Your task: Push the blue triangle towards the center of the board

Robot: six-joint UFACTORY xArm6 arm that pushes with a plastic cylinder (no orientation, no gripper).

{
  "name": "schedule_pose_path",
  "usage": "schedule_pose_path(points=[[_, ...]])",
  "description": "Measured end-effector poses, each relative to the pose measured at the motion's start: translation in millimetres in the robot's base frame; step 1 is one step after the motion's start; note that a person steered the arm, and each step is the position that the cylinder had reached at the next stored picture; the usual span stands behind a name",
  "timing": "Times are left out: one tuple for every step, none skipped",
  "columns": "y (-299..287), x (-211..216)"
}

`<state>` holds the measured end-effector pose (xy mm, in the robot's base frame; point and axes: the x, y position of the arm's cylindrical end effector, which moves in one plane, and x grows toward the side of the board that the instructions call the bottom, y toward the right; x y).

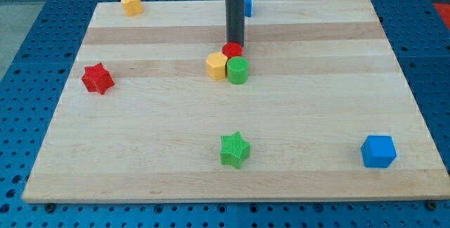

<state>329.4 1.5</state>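
Note:
A blue block (247, 3), mostly hidden behind my rod so its shape cannot be made out, sits at the view's top edge of the wooden board (140, 136), just right of the middle. My tip (233, 43) rests below that block, right at the top side of a red cylinder (233, 49). The red cylinder is bunched with a yellow hexagon (216, 65) and a green cylinder (238, 70) just below it. Whether my tip touches the red cylinder cannot be told.
A yellow block (131, 3) is at the top left. A red star (97, 78) is at the left. A green star (235, 149) is at the bottom middle. A blue cube (378, 150) is at the bottom right.

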Motion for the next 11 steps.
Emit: schedule_pose_path(points=[[30,-18],[79,-53],[86,-108],[54,-135],[-24,-129],[-87,-100],[-101,-72],[-113,-86],[-124,-123],[-106,-138],[-76,-121]])
